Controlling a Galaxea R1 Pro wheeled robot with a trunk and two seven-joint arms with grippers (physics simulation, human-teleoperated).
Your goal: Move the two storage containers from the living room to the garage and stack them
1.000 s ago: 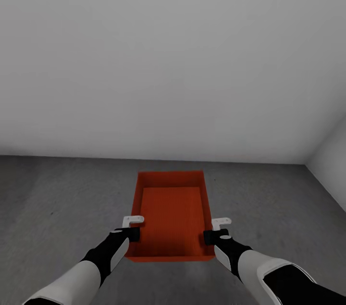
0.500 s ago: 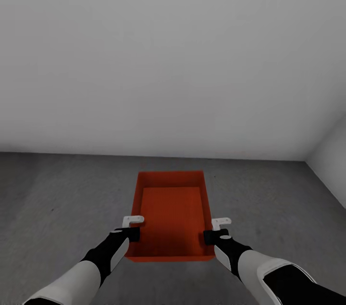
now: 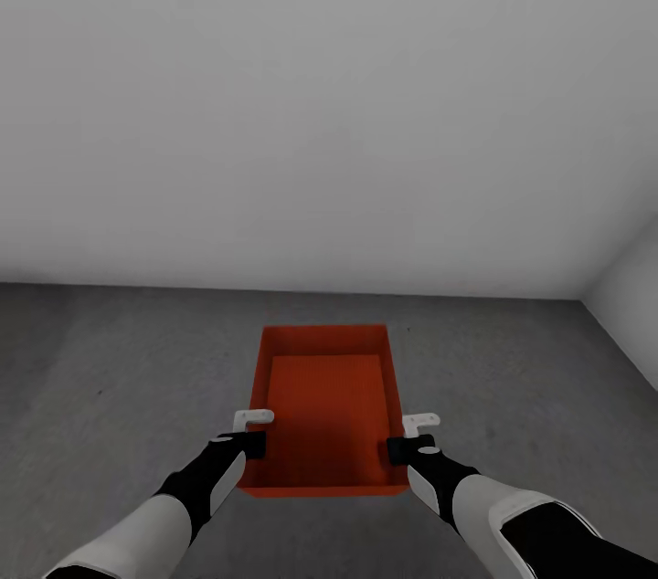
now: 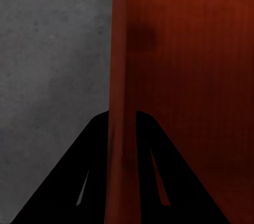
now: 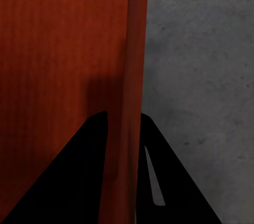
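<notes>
A single red-orange storage container (image 3: 325, 410) sits between the two arms in the head view, open top upward, its long sides running away from the robot, above the dark grey concrete floor (image 3: 110, 378) of the garage. Whether its base rests on the concrete or hangs just above it is hard to tell from this angle, though a faint shadow lies under its near edge. The left claw (image 3: 249, 440) is clamped on the container's left wall near the near corner; in the left wrist view its two dark fingers (image 4: 90, 171) stand one on each side of the thin red wall (image 4: 120, 102), the inner face of the bin on one side and mottled concrete (image 4: 53, 49) on the other. The right claw (image 3: 402, 447) grips the right wall in the same way, and the right wrist view shows its fingers (image 5: 79, 176) straddling the rim (image 5: 135, 75), with grey floor (image 5: 206, 65) beyond. A plain white-grey wall (image 3: 329, 104) rises behind the bin, meeting a second wall (image 3: 631, 305) at the far right corner.
</notes>
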